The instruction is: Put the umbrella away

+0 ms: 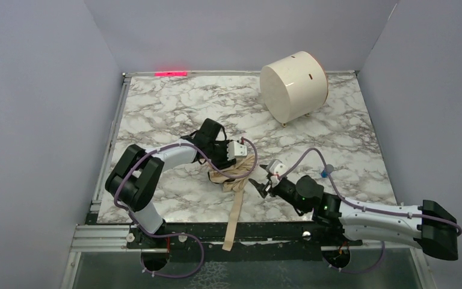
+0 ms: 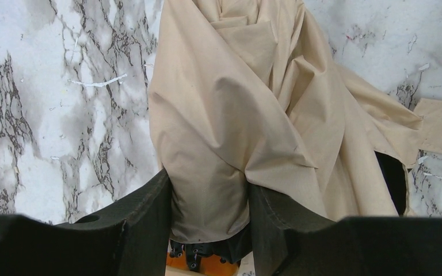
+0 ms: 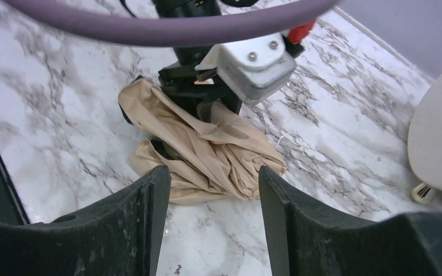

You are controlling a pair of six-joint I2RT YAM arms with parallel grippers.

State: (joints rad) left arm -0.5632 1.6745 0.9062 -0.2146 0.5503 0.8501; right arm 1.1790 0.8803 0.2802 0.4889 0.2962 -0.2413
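A long tan strap trails over the near edge of the grey-veined white marble worktop. Just in from that edge the right gripper holds its black fingers apart with nothing between them, just beside the crumpled beige fabric folding umbrella. The umbrella lies collapsed near the middle of the worktop, with the left gripper clamped on a bunched fold of its cloth, and a white cylindrical drum sits toward the far right corner.
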